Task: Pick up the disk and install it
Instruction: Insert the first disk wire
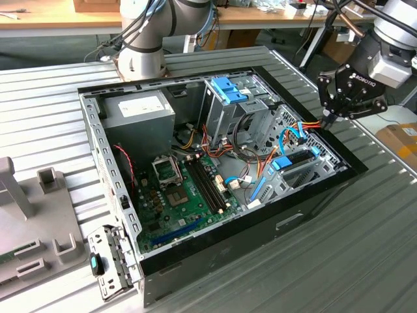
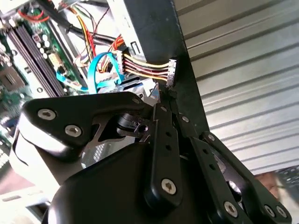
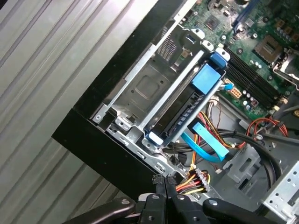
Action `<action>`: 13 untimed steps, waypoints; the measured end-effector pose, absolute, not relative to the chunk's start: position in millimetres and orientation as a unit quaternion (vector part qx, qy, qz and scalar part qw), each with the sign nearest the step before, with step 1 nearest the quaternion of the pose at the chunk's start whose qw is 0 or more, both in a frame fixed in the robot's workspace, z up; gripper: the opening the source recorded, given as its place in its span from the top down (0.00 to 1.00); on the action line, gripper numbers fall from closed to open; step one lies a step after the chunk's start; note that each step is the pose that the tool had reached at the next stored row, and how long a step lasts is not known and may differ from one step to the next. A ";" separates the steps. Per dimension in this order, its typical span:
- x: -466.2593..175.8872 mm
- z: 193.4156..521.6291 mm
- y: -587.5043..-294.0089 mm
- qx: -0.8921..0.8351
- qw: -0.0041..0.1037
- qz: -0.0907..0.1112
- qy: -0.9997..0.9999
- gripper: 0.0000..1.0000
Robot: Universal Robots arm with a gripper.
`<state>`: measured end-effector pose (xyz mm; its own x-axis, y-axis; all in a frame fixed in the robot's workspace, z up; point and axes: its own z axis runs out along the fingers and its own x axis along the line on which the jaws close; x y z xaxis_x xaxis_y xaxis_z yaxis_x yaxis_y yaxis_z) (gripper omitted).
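Your gripper (image 1: 328, 119) hangs at the exterior view's right, over the right-hand rim of the open computer case (image 1: 260, 242). Its fingers are drawn together, and you can see nothing between them. In both wrist views the closed tips sit just above the black case wall, just beside a white connector (image 2: 171, 72) on a bundle of yellow, red and black wires. Whether they touch that connector, you cannot tell.

The disk (image 3: 184, 114) sits apart from the tool. In the first wrist view you see it standing on edge inside the metal drive bay (image 3: 140, 93) along that same wall. It shows as a long dark edge framed by bright blue plastic, with a broad blue tab at the end nearer the motherboard (image 3: 252, 42). In the exterior view it is the dark strip with blue ends in the bay at the case's right side, near the gripper but not touching it.

A flat blue cable (image 3: 208, 147) loops out just beside the bay. Towards the exterior view's left, the green motherboard fills the case floor, and a grey power supply (image 1: 140, 107) sits in the far left corner. The case rests on a ribbed metal table (image 1: 371, 261). The arm's base (image 1: 140, 59) stands beyond the case's far side. A grey fixture (image 1: 26, 222) lies on the table at the near left.
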<state>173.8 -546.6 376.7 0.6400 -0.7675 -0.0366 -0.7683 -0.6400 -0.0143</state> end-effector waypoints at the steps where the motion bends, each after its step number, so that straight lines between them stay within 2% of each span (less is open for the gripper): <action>1: 173.8 376.7 -546.6 -0.911 0.014 0.014 0.412 0.86; 5: 173.8 376.6 -546.6 -0.911 0.014 0.014 0.411 0.85; 6: 173.8 376.6 -546.5 -0.911 0.014 0.014 0.411 0.73; 8: 173.8 376.6 -546.5 -0.911 0.014 0.014 0.411 0.73; 10: 173.8 376.6 -546.5 -0.911 0.014 0.014 0.411 0.60; 13: 174.1 374.9 -546.5 -0.916 0.014 0.014 0.401 0.60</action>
